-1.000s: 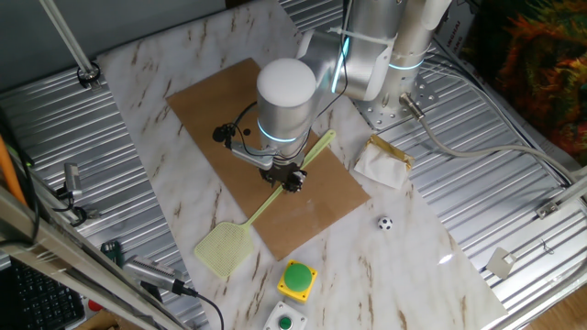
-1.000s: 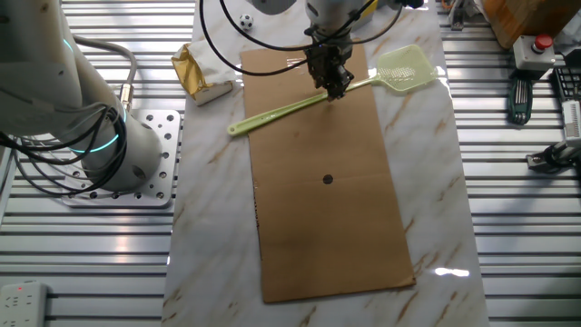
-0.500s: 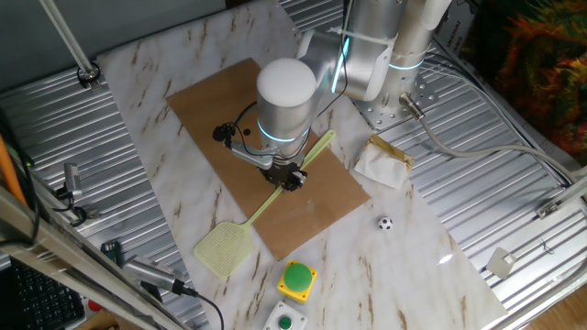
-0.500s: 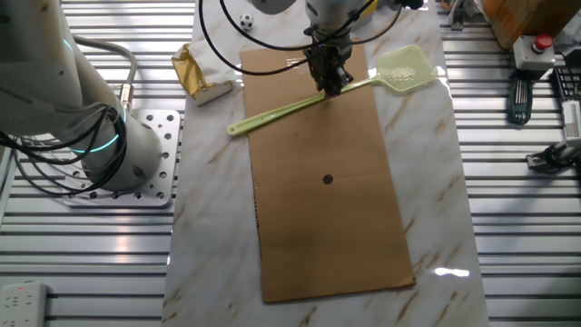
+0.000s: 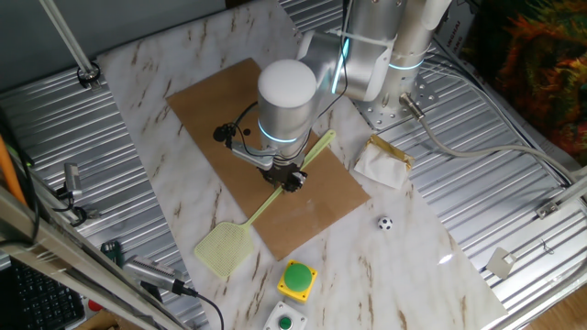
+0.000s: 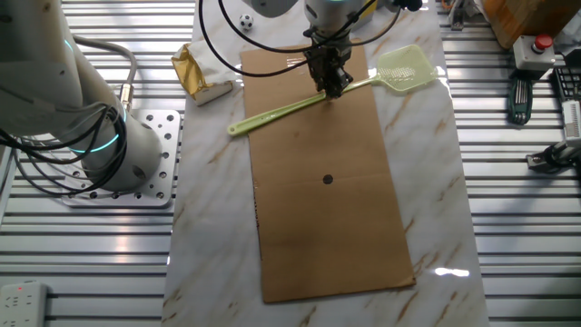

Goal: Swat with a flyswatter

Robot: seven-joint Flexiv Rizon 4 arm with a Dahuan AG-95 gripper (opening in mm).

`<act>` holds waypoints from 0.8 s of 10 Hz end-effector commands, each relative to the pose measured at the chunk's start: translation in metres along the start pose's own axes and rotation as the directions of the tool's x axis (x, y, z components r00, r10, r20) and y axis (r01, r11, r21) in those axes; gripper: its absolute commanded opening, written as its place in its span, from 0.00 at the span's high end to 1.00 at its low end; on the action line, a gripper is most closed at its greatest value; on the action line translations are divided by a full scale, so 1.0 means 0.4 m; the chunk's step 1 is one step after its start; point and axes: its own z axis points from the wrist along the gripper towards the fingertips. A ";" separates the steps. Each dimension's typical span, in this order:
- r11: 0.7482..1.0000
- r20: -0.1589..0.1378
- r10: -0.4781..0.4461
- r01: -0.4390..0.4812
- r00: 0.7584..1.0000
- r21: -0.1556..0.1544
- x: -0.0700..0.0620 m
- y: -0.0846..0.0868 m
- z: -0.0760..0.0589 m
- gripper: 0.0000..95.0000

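1. One flyswatter point(image 6: 309, 102) was seen lying across the one brown sheet point(image 6: 331, 200), mesh head off its edge on the marble table point(image 5: 156, 183).
2. One gripper point(image 6: 334, 86) was seen down on the handle; whether it was clamped could not be told.
3. Also counted: one small ball point(image 5: 385, 223), two green buttons point(image 5: 298, 276), one paper packet point(image 5: 383, 161).
4. No writing could be read.

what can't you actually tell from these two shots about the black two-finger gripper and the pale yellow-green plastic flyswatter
- Jaw state of the black two-finger gripper: too small and dark in the other fixed view; the arm's white wrist hides most of it in one fixed view.
- Whether the pale yellow-green plastic flyswatter is clamped or only touched: the contact is covered by the gripper.
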 end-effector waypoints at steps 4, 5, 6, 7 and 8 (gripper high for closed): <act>1.000 0.001 0.001 -0.001 1.000 0.001 0.001 -0.001 0.001 0.80; 1.000 0.001 0.001 -0.001 1.000 0.001 0.001 -0.001 0.001 0.80; 1.000 0.001 0.001 -0.001 1.000 0.001 0.001 -0.001 0.001 0.80; 1.000 0.001 0.001 -0.001 1.000 0.001 0.001 -0.001 0.001 0.80; 1.000 0.001 0.001 -0.001 1.000 0.001 0.001 -0.001 0.001 0.80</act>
